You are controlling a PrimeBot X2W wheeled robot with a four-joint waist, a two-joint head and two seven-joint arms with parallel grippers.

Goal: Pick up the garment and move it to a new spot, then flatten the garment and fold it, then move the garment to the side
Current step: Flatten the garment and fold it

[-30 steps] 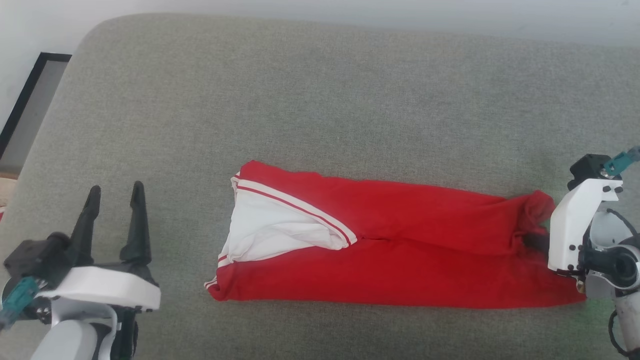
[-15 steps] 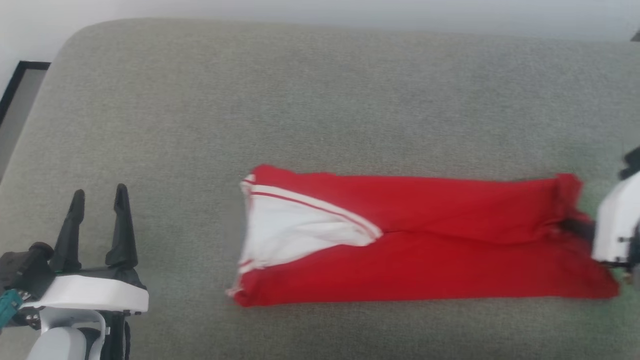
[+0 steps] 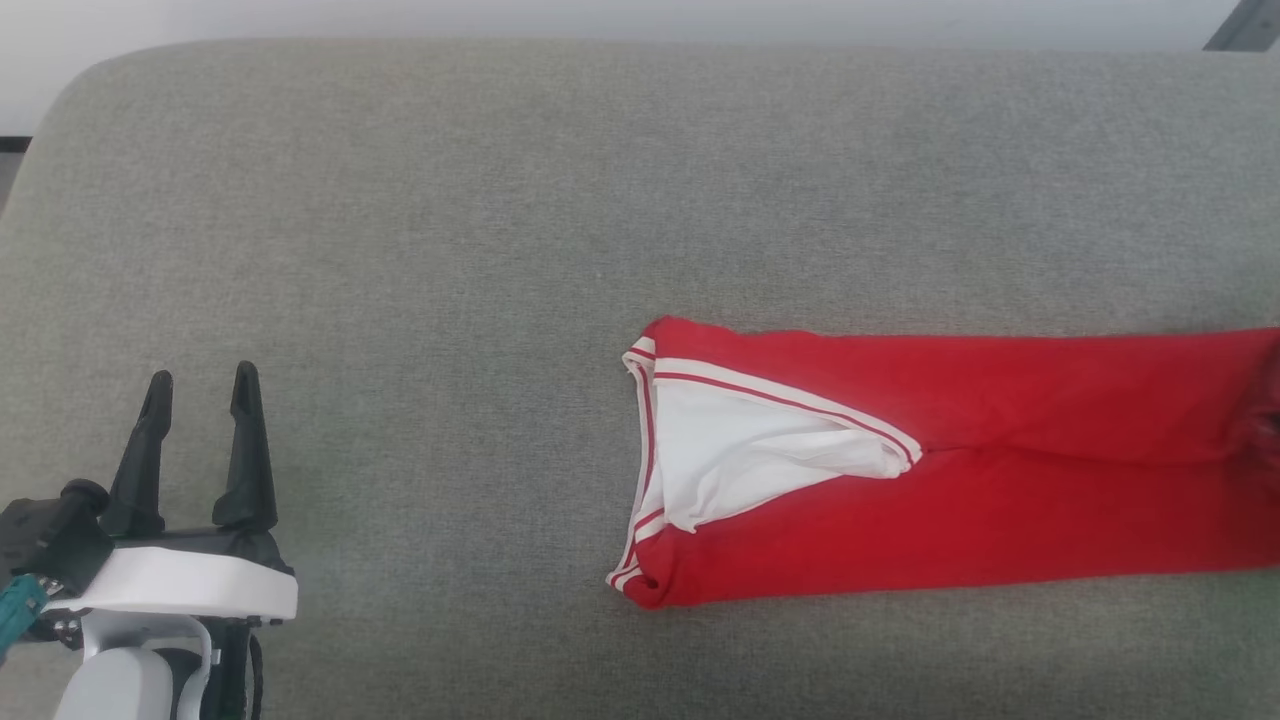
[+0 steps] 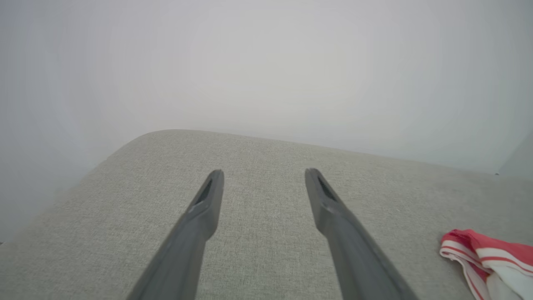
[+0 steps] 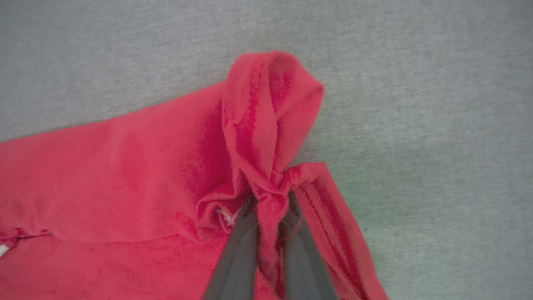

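I'm looking at a padded grey fabric surface [image 3: 400, 250] with a rounded far corner, backed by a plain pale wall [image 4: 266, 62]. In the head view the garment [image 3: 1000, 500] lies on the right half of that surface, folded into a long red strip. Its long axis runs side to side. The end with the white sleeve [image 3: 740, 450] and striped trim points toward the robot's left, and the other end runs off the picture's right edge.

The left pincer [image 3: 202, 373] sits low at the left, well apart from the garment, its fingers spread with nothing between them. Its wrist view catches the striped corner of the garment at the lower right.

The right wrist view gives me the end that the head view cuts off. There the right pincer [image 5: 270, 204] is clamped on a bunched red edge, with cloth twisted between its two fingers and a loose fold standing above them.
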